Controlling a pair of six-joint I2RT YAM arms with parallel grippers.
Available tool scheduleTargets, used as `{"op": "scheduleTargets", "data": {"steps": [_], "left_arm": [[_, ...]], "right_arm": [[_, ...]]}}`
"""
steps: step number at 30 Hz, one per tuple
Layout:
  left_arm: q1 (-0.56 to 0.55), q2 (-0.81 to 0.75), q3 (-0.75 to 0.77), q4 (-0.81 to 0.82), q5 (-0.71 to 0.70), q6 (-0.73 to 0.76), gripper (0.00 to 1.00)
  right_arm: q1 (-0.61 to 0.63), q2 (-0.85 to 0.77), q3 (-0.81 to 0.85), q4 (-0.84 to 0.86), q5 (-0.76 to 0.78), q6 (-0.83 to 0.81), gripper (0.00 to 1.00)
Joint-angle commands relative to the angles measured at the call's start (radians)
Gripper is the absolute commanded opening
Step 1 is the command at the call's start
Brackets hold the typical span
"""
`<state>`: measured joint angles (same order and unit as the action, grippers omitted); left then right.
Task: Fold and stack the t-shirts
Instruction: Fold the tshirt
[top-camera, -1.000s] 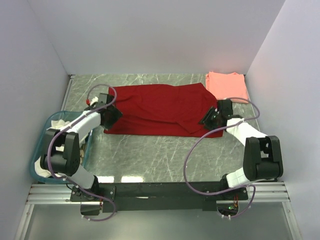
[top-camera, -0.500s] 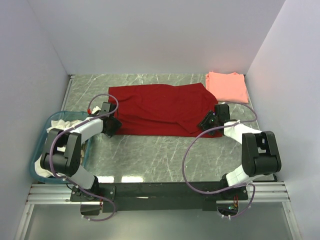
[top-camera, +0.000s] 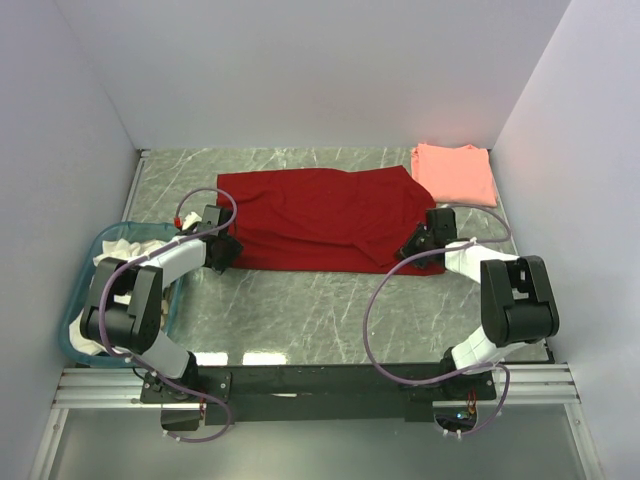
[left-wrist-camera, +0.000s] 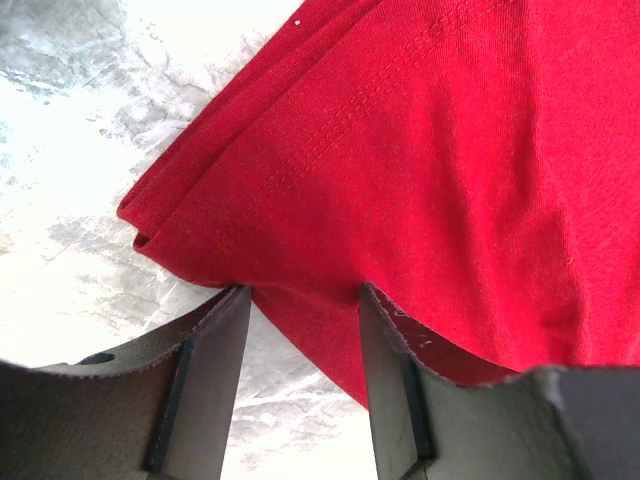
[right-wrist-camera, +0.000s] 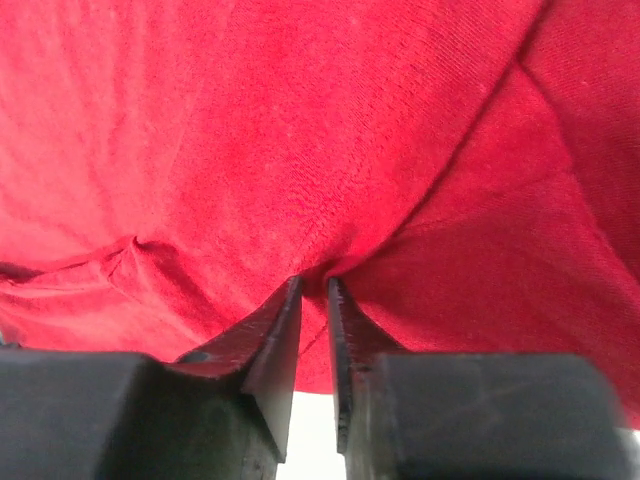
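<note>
Lying spread across the table's (top-camera: 300, 310) middle, the deep red t-shirt (top-camera: 320, 215) is pinched at its near-right corner by the right gripper's (right-wrist-camera: 313, 283) nearly closed jaws. The left gripper's (left-wrist-camera: 302, 292) jaws stand apart astride its near-left hem. The salmon-pink t-shirt (top-camera: 455, 172) lies at the far-right corner.

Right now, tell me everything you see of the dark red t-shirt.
The dark red t-shirt is soft knit cloth with a stitched hem, spread wide on the marble table, lightly wrinkled, doubled at its left corner. The right gripper pinches its near right edge; the left gripper stands open at that corner.
</note>
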<state>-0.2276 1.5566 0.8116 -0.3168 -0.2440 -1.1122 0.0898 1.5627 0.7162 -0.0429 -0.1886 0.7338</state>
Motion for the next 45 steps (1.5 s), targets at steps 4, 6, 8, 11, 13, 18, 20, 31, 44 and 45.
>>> {"op": "scheduleTargets", "data": {"steps": [4, 6, 8, 11, 13, 18, 20, 31, 44, 45], "left_arm": [[0.001, 0.016, -0.026, -0.027, -0.011, 0.014, 0.53], [0.001, 0.017, -0.022, -0.03, -0.009, 0.017, 0.53], [0.001, 0.017, -0.02, -0.03, -0.008, 0.02, 0.53], [0.001, 0.016, -0.015, -0.033, -0.006, 0.023, 0.53], [0.001, 0.016, -0.012, -0.036, -0.006, 0.023, 0.53], [0.001, 0.013, -0.002, -0.045, -0.005, 0.038, 0.53], [0.001, 0.011, 0.004, -0.051, -0.008, 0.048, 0.53], [0.001, -0.009, 0.012, -0.065, -0.009, 0.069, 0.52], [0.001, -0.05, 0.008, -0.073, 0.011, 0.081, 0.53], [0.001, -0.068, 0.009, -0.073, 0.014, 0.084, 0.53]], "right_arm": [[0.019, 0.033, 0.089, 0.015, 0.003, 0.01, 0.04], [0.022, 0.04, 0.12, 0.006, 0.005, 0.007, 0.0], [0.024, 0.045, 0.143, -0.008, 0.006, 0.001, 0.0], [0.024, 0.071, 0.201, -0.035, 0.008, -0.005, 0.0], [0.024, 0.098, 0.253, -0.054, 0.008, -0.008, 0.0], [0.025, 0.19, 0.4, -0.101, 0.0, -0.014, 0.0], [0.025, 0.221, 0.445, -0.123, -0.002, -0.022, 0.0], [0.028, 0.372, 0.67, -0.14, -0.064, -0.05, 0.0], [0.028, 0.378, 0.769, -0.258, -0.028, -0.149, 0.39], [0.027, 0.337, 0.737, -0.265, -0.003, -0.149, 0.41]]}}
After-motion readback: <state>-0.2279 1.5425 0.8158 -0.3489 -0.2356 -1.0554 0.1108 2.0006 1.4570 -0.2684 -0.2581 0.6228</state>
